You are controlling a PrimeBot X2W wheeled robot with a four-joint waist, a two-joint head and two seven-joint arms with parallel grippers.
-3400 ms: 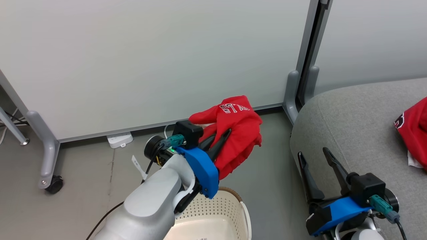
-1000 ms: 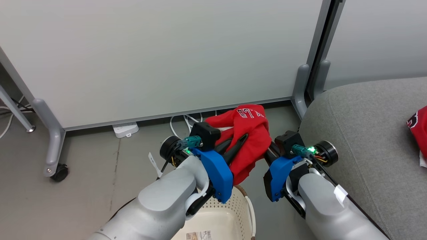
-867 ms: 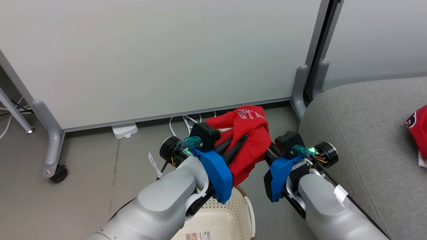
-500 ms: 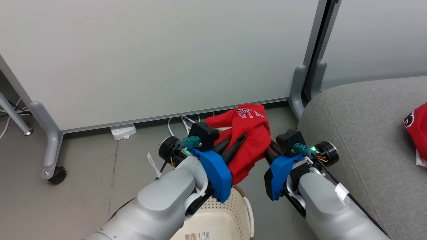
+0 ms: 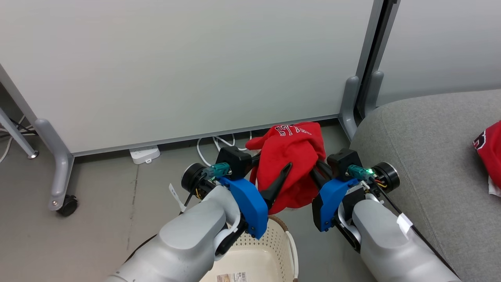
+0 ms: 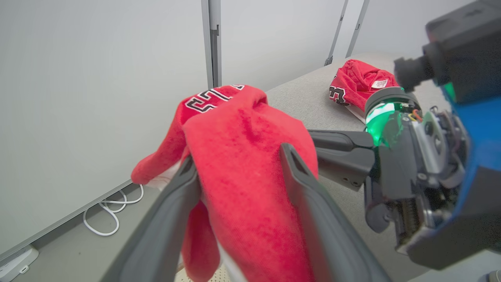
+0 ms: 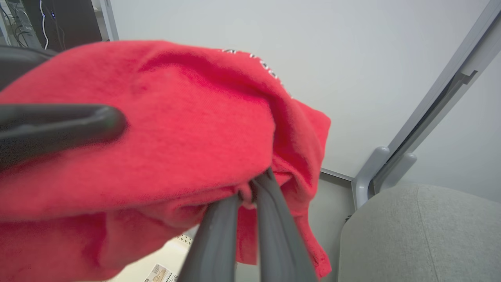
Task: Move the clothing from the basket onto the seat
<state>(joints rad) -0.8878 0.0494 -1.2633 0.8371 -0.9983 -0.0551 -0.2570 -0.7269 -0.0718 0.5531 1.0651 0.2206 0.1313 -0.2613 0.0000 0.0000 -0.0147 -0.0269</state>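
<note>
The right end effector (image 7: 252, 188) is pinching the red jersey (image 5: 291, 156), fingers shut tight. The left end effector (image 6: 238, 156) is standing wide open, the cloth sitting between its fingers. The jersey is hanging at 12 o'clock from the basket (image 5: 274, 243), the seat (image 5: 422, 149) lying at 3 o'clock.

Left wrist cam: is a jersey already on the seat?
Yes, a crumpled red jersey lies on the grey seat.

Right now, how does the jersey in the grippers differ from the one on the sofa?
The held jersey hangs in the air above the basket; the sofa jersey lies on the seat cushion. The right gripper pinches the held jersey; nothing touches the sofa jersey. Both are red with dark-and-white print.
</note>
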